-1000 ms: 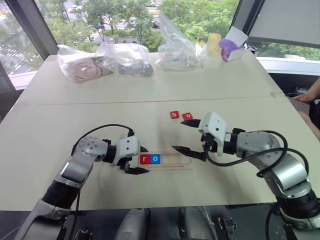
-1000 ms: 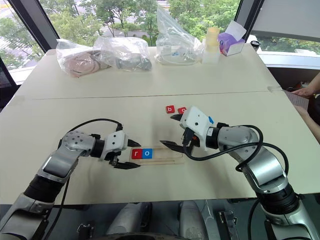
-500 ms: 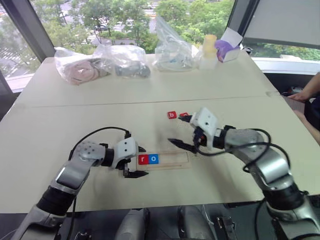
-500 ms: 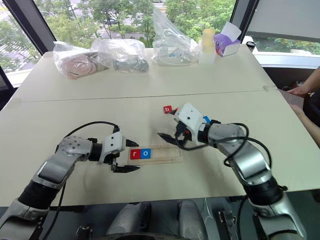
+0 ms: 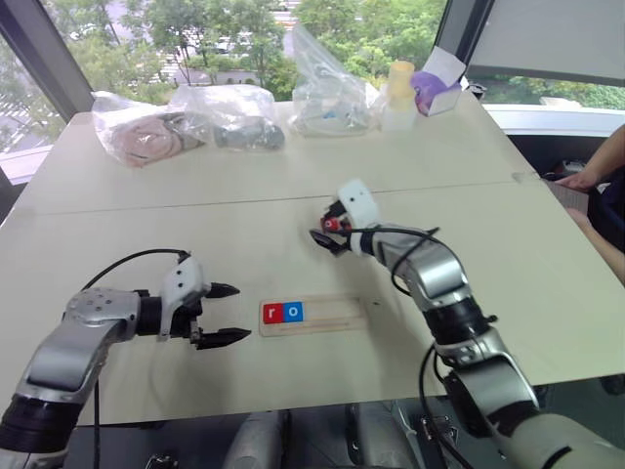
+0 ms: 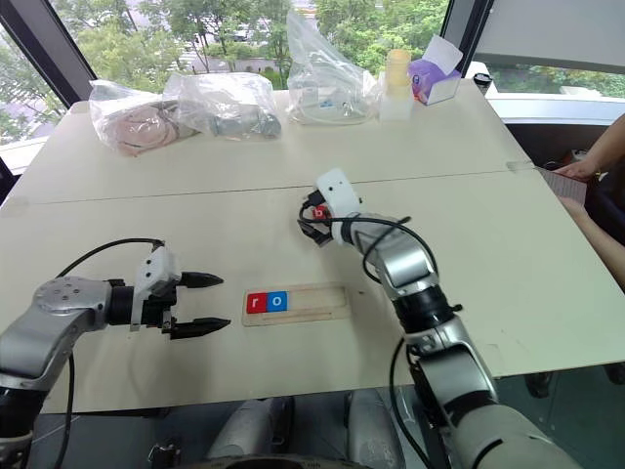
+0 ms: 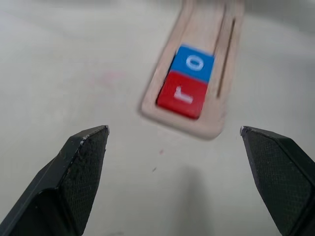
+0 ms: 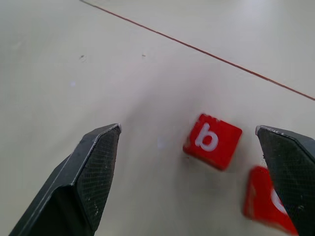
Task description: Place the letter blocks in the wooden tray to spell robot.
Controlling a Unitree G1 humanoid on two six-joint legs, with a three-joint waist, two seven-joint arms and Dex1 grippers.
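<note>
In the lower left of the left eye view, the left gripper point(image 5: 223, 314) hangs wide open and empty beside the wooden tray point(image 5: 332, 318). The tray sits at lower centre with 2 blocks at its left end: red r point(image 5: 270, 314), blue o point(image 5: 293, 312). Farther up, at centre, the right gripper point(image 8: 189, 147) is spread wide and empty around the red b block point(image 8: 212, 141). The block looks light, stiff and thin; pinching opposite edges seems safest.

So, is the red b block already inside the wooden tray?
No, the red b block lies on the bare table, while the wooden tray holds just r and o.
</note>
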